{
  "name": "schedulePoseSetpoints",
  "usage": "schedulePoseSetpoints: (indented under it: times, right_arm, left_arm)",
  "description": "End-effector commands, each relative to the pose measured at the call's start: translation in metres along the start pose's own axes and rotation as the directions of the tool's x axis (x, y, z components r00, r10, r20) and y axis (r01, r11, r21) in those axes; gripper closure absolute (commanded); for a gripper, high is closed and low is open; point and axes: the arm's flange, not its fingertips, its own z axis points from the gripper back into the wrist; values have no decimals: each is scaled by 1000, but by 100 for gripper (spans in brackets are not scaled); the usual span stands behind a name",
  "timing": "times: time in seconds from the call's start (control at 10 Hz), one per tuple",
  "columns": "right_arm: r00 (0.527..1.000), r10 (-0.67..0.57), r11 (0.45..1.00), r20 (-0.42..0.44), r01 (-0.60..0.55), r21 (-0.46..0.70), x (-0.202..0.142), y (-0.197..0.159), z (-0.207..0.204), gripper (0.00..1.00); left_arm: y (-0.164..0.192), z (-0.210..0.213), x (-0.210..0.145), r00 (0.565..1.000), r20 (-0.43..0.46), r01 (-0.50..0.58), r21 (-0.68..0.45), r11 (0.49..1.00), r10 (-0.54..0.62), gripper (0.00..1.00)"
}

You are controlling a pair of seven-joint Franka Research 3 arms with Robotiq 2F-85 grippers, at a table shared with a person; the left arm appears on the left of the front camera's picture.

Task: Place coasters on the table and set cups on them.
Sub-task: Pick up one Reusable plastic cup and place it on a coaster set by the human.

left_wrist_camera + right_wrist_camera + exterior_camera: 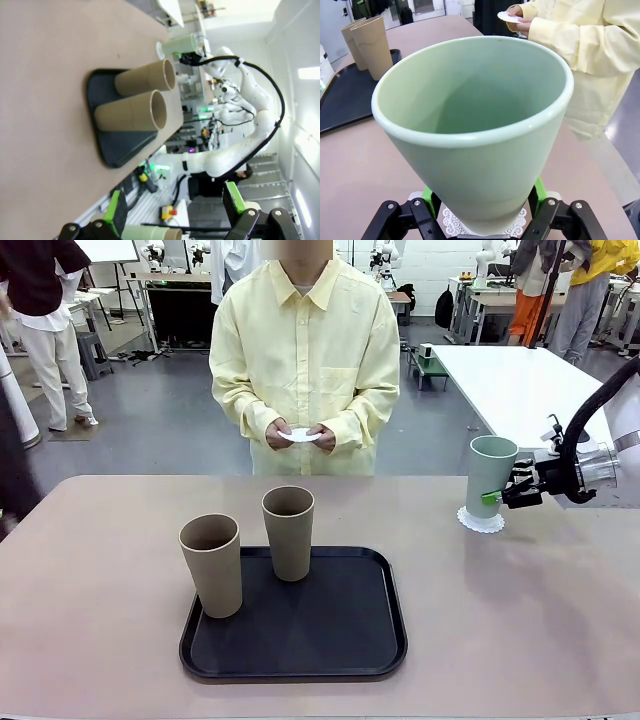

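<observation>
- Now, the right gripper (497, 497) is clamping the green cup (491, 475) low on its wall, one green pad on each side.
- The green cup is standing on, or just above, a lacy white coaster (481, 521) near the table's (100, 540) right far edge; whether it is touching is not resolving. It is leaning slightly in the front view.
- The left gripper (175, 210) is hanging released, jaws wide, nothing between them, well apart from the cups.
- Handling, judged: the cup is looking stiff, light and matte, so the pads should be biting well. The taper is the worry, as a squeeze could be pushing the cup out of the pads. Taking it low on the wall, as here, is looking sound.
- Handling, judged: the coaster is looking thin, limp and very light, likely sliding if the cup is dragging across it. A straight vertical release is seeming safest.
- Count, cups on or over the table: three. One green, plus two tan ones (211, 565) (288, 532) standing on the black tray (340, 640).
- Count, coasters: two. One under the green cup, one (299, 435) being held in the person's hands (278, 433) at the far side.
</observation>
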Motion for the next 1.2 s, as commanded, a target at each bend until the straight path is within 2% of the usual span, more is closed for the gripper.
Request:
schedulePoseSetpoints:
  times: [0.0, 0.4, 1.1]
  right_arm:
    - [1000, 3, 1000, 7, -3, 9, 1, 1, -1, 18]
    - [999, 29, 1000, 24, -28, -14, -3, -2, -3, 18]
    - [1000, -10, 1000, 18, 9, 1, -20, -8, -10, 18]
  left_arm:
    - [-1, 1, 0, 1000, 8, 4, -13, 1000, -4, 0]
    - [-1, 1, 0, 1000, 8, 4, -13, 1000, -4, 0]
    - [-1, 1, 0, 1000, 8, 4, -13, 1000, -4, 0]
